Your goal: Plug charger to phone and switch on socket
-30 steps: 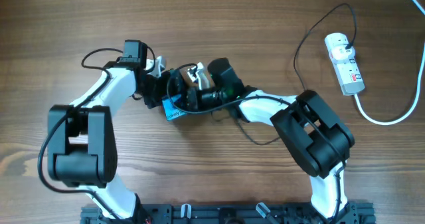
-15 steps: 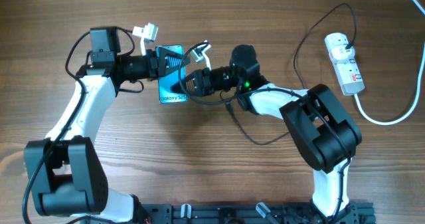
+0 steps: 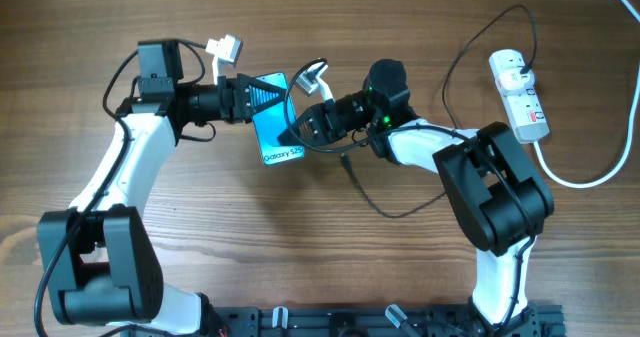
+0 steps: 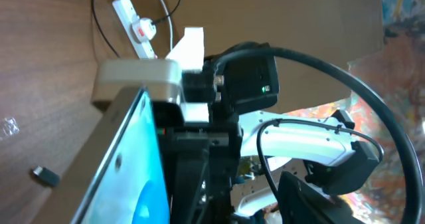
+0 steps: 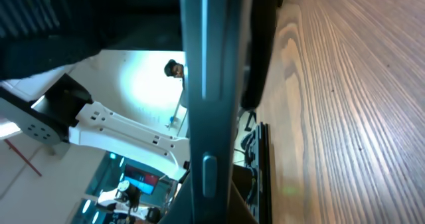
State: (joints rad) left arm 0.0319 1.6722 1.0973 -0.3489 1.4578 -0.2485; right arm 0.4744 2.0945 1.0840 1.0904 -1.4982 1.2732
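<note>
Handover step: phone held up, charger plug loose on the table, socket not yet switched.

The left end effector (image 3: 252, 95) is closing around the top end of the Galaxy phone (image 3: 275, 127), which is lifted off the table (image 3: 300, 267) and tilted. The right end effector (image 3: 303, 125) sits right against the phone's edge, nearly closed and gripping the phone. The black charger cable (image 3: 385, 209) runs from its loose end on the table back to the white adapter (image 3: 513, 74), which is seated in the power strip socket (image 3: 522, 99) far right. Next, judged: close the left on the phone and let go with the right, plug in the charger, then reach over to the strip's switch.
</note>
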